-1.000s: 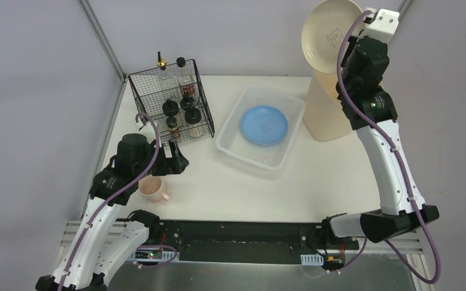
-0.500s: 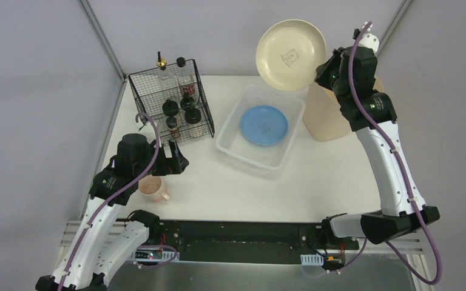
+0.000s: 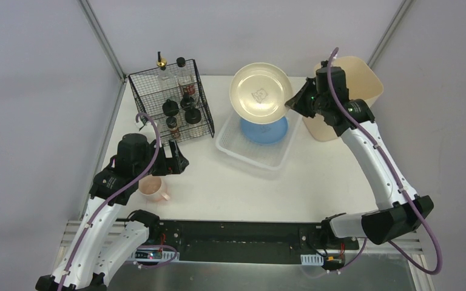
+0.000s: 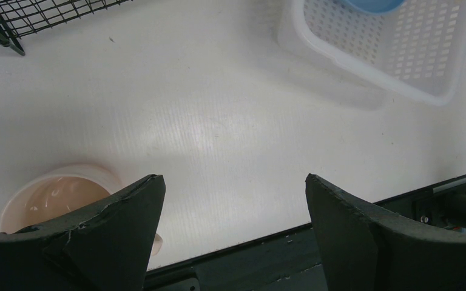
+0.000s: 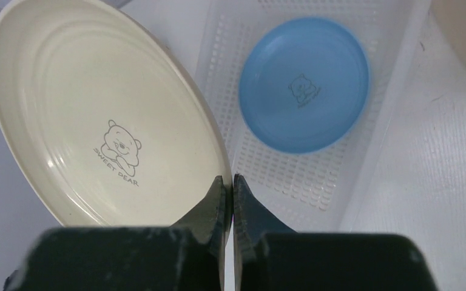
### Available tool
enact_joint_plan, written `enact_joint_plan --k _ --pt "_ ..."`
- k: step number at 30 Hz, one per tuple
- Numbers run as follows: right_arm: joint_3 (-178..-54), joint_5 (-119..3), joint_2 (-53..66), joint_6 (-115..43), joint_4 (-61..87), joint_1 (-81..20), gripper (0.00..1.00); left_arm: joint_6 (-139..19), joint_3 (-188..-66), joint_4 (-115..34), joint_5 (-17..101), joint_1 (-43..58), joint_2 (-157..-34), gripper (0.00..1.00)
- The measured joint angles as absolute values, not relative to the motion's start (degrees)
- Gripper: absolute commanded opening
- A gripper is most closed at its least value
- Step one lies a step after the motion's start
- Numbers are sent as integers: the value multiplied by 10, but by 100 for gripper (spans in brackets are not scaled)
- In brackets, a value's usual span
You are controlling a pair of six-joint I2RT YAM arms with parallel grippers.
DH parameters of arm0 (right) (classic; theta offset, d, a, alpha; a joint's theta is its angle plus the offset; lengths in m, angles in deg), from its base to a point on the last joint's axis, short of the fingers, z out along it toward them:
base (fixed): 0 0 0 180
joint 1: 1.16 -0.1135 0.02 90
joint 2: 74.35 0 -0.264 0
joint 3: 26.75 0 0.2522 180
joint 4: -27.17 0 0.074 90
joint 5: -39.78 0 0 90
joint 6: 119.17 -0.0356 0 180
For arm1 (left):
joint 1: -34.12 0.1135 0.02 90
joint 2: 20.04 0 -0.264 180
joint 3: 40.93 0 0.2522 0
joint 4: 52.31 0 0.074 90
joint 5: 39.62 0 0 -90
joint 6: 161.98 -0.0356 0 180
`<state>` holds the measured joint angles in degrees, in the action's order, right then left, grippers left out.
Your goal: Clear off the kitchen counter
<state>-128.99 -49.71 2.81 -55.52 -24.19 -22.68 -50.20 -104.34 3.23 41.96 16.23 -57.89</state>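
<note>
My right gripper (image 3: 292,100) is shut on the rim of a cream plate (image 3: 260,93) with a bear print, held tilted in the air above the white perforated basket (image 3: 230,143); the right wrist view shows the plate (image 5: 97,121) pinched between the fingers (image 5: 215,197). A blue plate (image 3: 266,131) lies in the basket and shows in the right wrist view (image 5: 303,85). A pink cup (image 3: 151,188) stands on the kitchen counter (image 3: 249,188) near the front left. My left gripper (image 3: 175,160) is open and empty just above and right of the cup (image 4: 54,197).
A black wire rack (image 3: 170,106) holding several bottles stands at the back left. A tall beige bin (image 3: 340,100) stands at the back right, behind my right arm. The metal frame runs along the counter's near edge (image 4: 267,242).
My right arm has swung the cream plate down and to the left, from high above the beige bin to over the basket. The left arm has not moved.
</note>
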Motion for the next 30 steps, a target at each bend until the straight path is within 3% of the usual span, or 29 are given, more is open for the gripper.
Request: enact_joint_plan --k 13,30 --pt "-1192 -492 104 -589 -226 -237 0 -502 -1043 32 421 162 -583 89" --pt "-1187 -405 214 -631 -193 -219 0 -502 -1043 32 421 162 -586 89"
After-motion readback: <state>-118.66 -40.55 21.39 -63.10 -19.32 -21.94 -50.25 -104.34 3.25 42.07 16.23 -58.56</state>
